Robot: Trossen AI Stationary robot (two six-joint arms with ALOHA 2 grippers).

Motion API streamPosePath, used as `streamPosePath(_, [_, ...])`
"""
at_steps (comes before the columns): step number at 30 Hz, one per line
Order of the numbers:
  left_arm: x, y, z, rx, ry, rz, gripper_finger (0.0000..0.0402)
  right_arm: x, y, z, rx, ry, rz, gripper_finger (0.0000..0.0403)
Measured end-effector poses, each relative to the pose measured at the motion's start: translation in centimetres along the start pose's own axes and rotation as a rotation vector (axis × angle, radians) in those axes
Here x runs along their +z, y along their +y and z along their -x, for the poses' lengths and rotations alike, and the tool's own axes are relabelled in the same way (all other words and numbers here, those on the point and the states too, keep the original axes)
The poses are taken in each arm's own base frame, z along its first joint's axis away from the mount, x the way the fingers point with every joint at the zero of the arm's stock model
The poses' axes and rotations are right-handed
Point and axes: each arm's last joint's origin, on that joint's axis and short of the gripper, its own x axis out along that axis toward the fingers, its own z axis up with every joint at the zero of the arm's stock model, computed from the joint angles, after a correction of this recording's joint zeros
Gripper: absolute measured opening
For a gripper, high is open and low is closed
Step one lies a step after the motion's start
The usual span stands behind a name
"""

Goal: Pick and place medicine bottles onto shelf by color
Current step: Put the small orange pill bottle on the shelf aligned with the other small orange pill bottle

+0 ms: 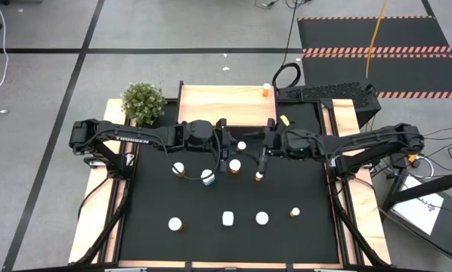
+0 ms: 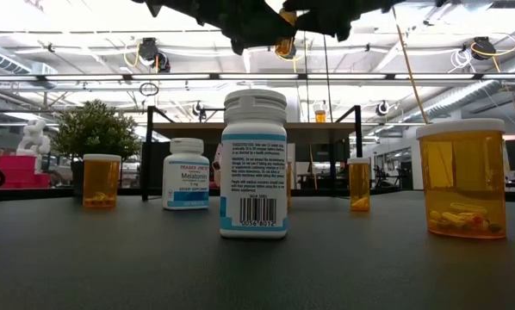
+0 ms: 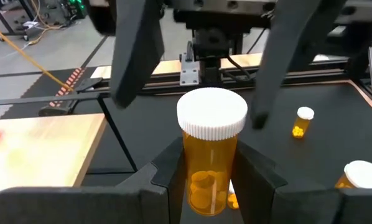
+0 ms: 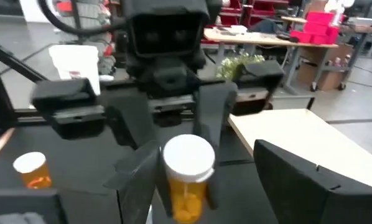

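From above, the left hand (image 1: 227,143) and right hand (image 1: 262,146) meet mid-bench, the light-wood shelf (image 1: 211,106) just beyond them. In the left wrist view, the left hand clenches a translucent orange white-capped bottle (image 3: 211,155). In the right wrist view, the right hand's fingers (image 4: 310,180) stand released around it, so this looks like a handover, with carrying the bottle to the shelf next.

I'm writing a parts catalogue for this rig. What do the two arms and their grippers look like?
Both arms are dark, jointed tubes. The left arm carries white lettering along its link. The left gripper and right gripper have flat, angular black fingers. Cables trail beside the right arm at its base.
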Motion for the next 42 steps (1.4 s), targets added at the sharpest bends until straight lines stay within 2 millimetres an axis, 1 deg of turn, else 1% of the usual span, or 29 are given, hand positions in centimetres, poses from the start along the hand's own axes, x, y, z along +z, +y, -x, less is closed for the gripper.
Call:
streamPosePath(4, [-0.07,-0.01,0.0,-0.001,0.007,-0.003,0.0113,-0.33,-0.36,-0.52,0.048,0.012,-0.009,0.0241])
streamPosePath(7, [-0.07,-0.01,0.0,-0.001,0.007,-0.004,0.0113,-0.34,-0.64,-0.59,0.043,0.012,-0.022,0.023])
streamPosePath(13, [-0.05,-0.01,0.0,-0.001,0.006,-0.012,0.0113,-0.32,-0.51,-0.57,0.094,0.011,-0.024,0.0207])
streamPosePath(24, [-0.04,-0.01,0.0,-0.001,0.006,-0.011,0.0113,-0.33,-0.5,-0.57,0.095,0.012,-0.024,0.0161])
streamPosePath(28, [-0.04,-0.01,0.0,-0.001,0.006,-0.011,0.0113,-0.33,-0.5,-0.57,0.094,0.012,-0.034,0.015])
streamPosePath(31, [-0.09,-0.01,0.01,-0.002,0.012,-0.013,0.0113,-0.33,-0.5,-0.57,0.093,0.013,-0.05,0.0151])
streamPosePath(39, [-0.11,-0.01,0.01,-0.002,0.014,-0.02,0.0113,-0.35,-0.5,-0.57,0.093,0.013,-0.045,0.0184])
streamPosePath(42, [-0.15,-0.02,0.01,-0.003,0.018,-0.02,0.0113,-0.28,-0.5,-0.57,0.094,0.006,-0.035,0.0188])
